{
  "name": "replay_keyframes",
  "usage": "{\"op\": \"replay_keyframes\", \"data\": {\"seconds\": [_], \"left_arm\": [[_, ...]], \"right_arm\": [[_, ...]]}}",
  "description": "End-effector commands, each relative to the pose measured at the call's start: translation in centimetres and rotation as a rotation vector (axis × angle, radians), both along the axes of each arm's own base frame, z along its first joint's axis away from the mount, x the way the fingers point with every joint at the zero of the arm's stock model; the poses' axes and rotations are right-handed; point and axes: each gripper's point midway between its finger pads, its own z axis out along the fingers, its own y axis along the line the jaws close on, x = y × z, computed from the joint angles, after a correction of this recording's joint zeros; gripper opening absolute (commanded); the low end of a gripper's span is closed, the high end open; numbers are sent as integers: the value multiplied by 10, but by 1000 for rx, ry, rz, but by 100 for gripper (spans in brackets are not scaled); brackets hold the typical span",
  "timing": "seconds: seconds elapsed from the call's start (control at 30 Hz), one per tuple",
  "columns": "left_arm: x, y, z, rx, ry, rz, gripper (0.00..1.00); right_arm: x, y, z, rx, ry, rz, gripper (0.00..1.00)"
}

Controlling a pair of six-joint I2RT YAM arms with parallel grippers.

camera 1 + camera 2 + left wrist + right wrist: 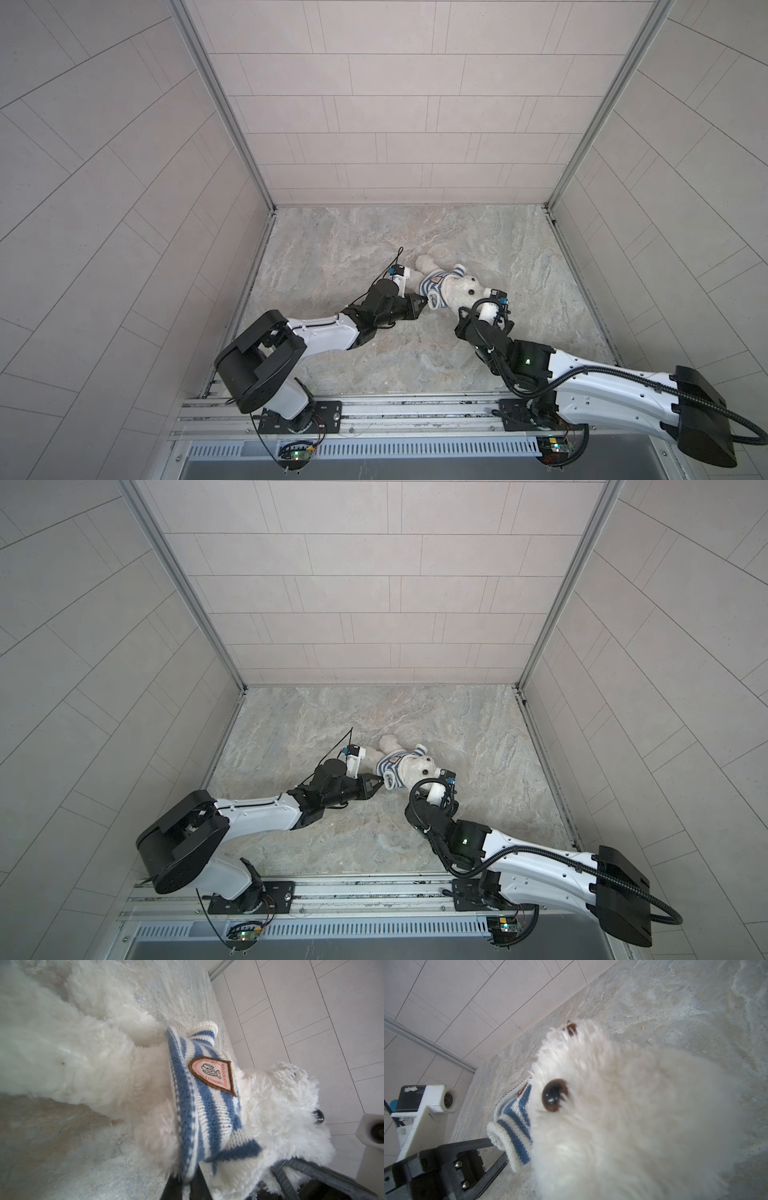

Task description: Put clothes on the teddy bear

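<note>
- Nearest, a ribbed metal rail (415, 409) carries two white-shelled, black-jointed arms: the left arm (316, 328) and the right arm (602, 382).
- The left tool (423, 304) has two slim black fingers tapering to a point, pinched together on the bottom hem of the striped shirt (432, 286).
- The right tool (286, 1167) shows ridged dark fingers, closed in the fur at the bear's head.
- One teddy bear (456, 291), shaggy cream plush with glossy dark eyes, lies mid-worktop between both tools, its legs pointing far-left.
- The one shirt is a blue-and-white ribbed knit with two short sleeves, bunched around the bear's chest.
- It bears one shield-shaped, brown-edged badge (212, 1075).
- The worktop (374, 241) is smooth, marble-veined grey.
- Beyond stand pale tiled walls (395, 104).
</note>
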Motion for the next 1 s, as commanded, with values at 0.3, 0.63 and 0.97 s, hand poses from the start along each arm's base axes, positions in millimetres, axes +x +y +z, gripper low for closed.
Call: {"op": "replay_keyframes", "data": {"seconds": [0.3,0.63,0.97], "left_arm": [[19,44,-2,99,-18,105,0],[30,98,-5,160,-15,232,0],[29,95,11,102,-52,198,0]], "right_arm": [[-3,-14,26,124,-53,-56,0],[-10,-37,36,132,-84,-96,0],[-11,-39,37,112,-90,-89,0]]}}
